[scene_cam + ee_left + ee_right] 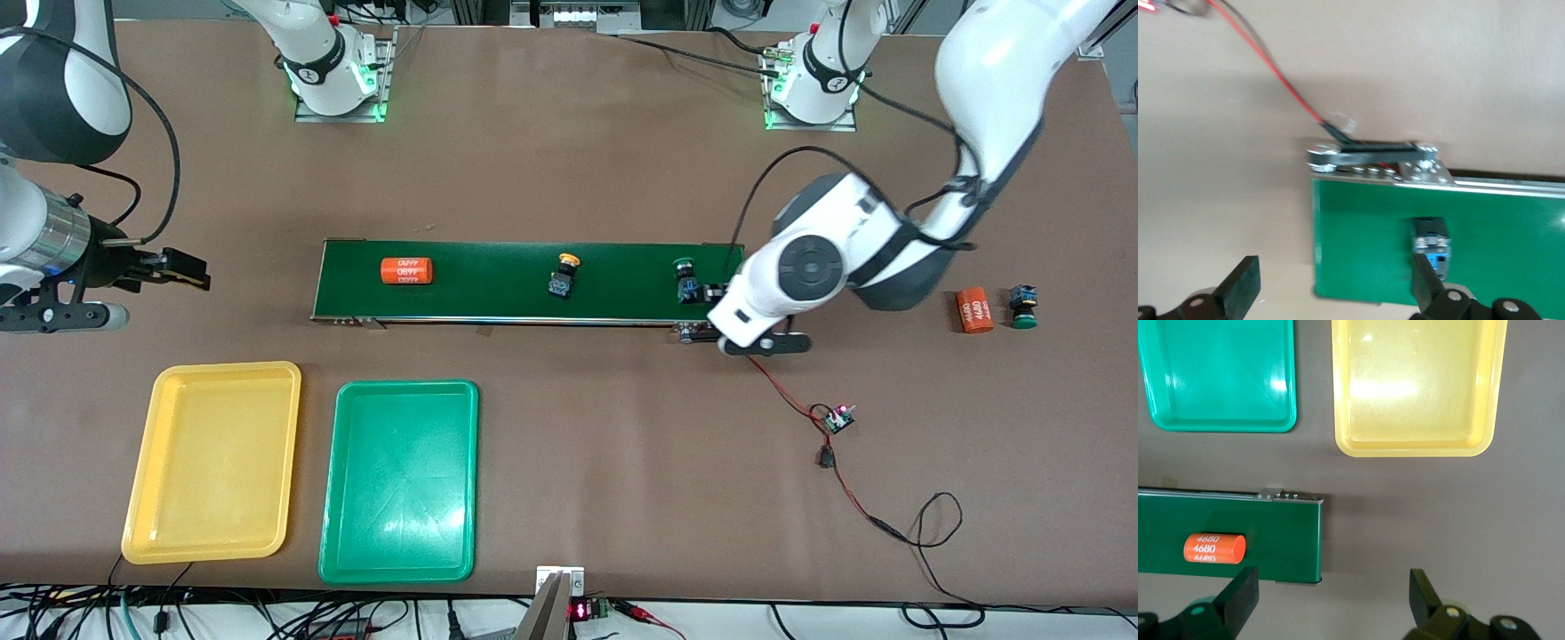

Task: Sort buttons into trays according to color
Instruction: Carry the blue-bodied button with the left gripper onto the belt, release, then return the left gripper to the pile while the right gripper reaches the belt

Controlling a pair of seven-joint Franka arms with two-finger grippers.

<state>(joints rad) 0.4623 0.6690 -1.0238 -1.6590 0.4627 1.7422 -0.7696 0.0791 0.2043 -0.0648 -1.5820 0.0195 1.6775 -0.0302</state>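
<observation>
On the conveyor belt (524, 280), a green button (685, 277) is lying at the left arm's end, with the left gripper (1335, 293) hovering over it, fingers spread and holding nothing. A yellow button (564, 274) is lying mid-belt. Another green button (1023, 307) is sitting on the surface. Over bare surface above the yellow tray (213, 462) and green tray (400, 480), the right gripper (1331, 597) is waiting, fingers spread

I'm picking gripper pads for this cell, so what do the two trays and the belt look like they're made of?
Yellow tray and green tray: probably molded plastic, glossy; both show bright glare patches and rounded, raised rims. Belt: dark green, matte, likely rubber or PVC sheet, though the look leaves that open; it gives almost no glare and runs in a shiny metal frame.
</observation>
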